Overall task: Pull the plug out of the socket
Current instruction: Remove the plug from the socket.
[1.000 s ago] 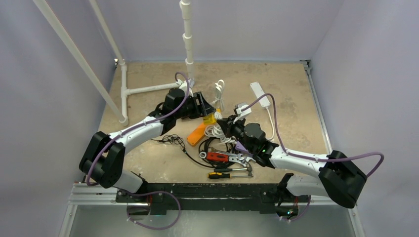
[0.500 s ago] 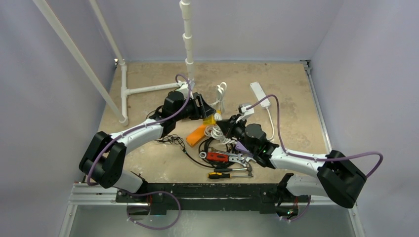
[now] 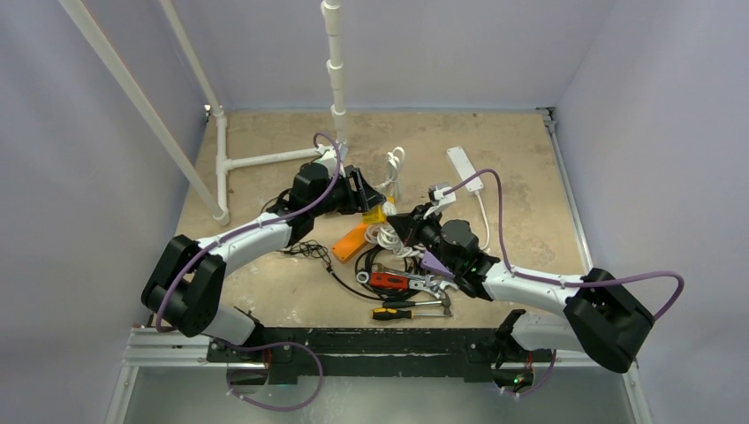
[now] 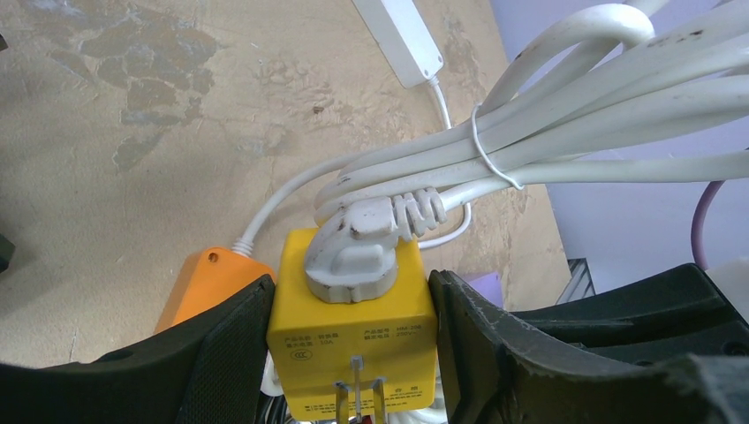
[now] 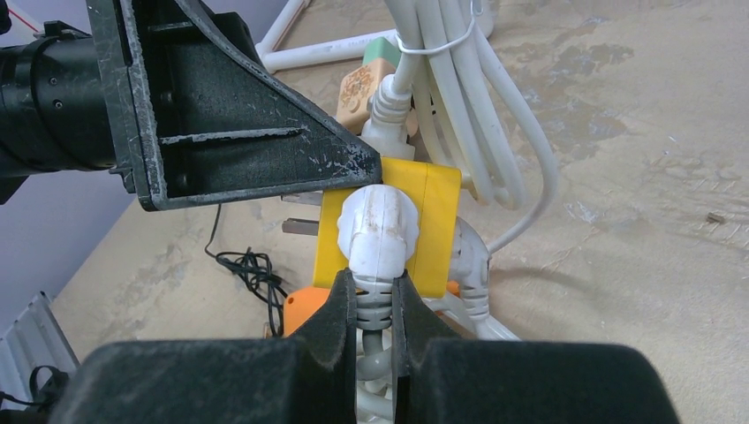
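Observation:
The socket (image 4: 353, 349) is a yellow cube adapter, held off the table, with my left gripper (image 4: 351, 291) shut on its two sides. A white plug (image 4: 353, 252) with a tied cord bundle sits in its top face. In the right wrist view another white plug (image 5: 380, 231) sits in the near face of the socket (image 5: 439, 221). My right gripper (image 5: 374, 284) is shut on that plug's ribbed cord collar, just below the plug body. From above, both grippers meet at the socket (image 3: 377, 213) in mid-table.
An orange block (image 3: 351, 240) lies just below the socket, with white cord coils and a black cable (image 3: 309, 250) beside it. Red pliers (image 3: 389, 281), a wrench and a screwdriver (image 3: 397, 312) lie nearer. A white power strip (image 3: 465, 168) and white pipes (image 3: 256, 161) lie farther back.
My left gripper and the socket have stayed in place. The right gripper turned slightly, still shut on the plug's collar. The plug stays seated.

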Controlling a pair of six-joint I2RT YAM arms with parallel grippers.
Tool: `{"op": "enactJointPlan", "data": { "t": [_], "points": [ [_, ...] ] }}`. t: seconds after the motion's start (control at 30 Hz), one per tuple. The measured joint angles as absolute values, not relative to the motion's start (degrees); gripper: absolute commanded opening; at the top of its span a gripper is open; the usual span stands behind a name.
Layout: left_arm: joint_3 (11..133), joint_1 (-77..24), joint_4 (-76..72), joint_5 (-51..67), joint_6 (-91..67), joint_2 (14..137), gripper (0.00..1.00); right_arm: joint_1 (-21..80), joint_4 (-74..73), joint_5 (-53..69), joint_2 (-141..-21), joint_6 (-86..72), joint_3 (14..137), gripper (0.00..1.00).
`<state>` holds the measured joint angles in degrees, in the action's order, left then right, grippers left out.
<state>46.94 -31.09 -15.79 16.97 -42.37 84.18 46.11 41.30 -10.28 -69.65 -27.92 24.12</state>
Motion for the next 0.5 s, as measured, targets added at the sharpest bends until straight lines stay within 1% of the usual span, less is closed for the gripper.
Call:
{"op": "enactJointPlan", "data": {
  "t": [0.23, 0.5],
  "points": [
    [46.9, -30.4, -15.4, 17.9, -42.4, 84.2, 0.0, 47.2, 41.5, -11.5, -69.6, -26.9, 24.1, 0.0],
    [46.9, -29.3, -14.3, 20.2, -42.4, 84.2, 0.0, 52.5, 41.1, -19.1, -70.3, -24.2, 24.7, 0.0]
  ]
}}
